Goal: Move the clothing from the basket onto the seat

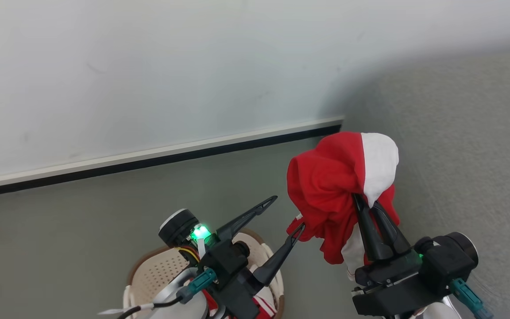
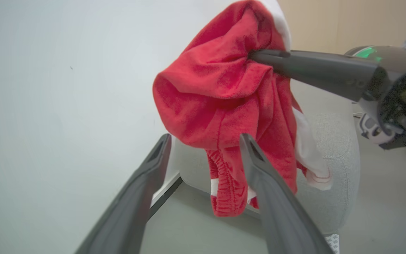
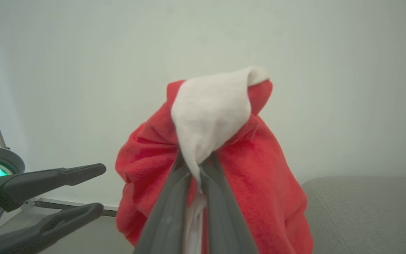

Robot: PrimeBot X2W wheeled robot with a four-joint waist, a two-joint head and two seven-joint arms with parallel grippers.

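Right tool: both fingers drawn nearly together, pinching a bunch of the clothing at their tips. In the right wrist view the tool had a fold of the white panel caught between the two fingers, and red cloth drooped on either side of them.

Clothing hung clear in the air, lifted up off the basket, over the floor at the near edge of the seat. No part of it lay on the seat.

Left tool: fingers spread wide, holding nothing. It stood over the basket with its tips aimed toward the hanging clothing, just beside it. From the left wrist view the tool framed the lower folds of the garment, with the seat behind. From the right wrist view a small gap showed between the left tool and the cloth.

Basket on the floor near the wall. A red piece with white stripes lay in it, partly hidden under the left arm.
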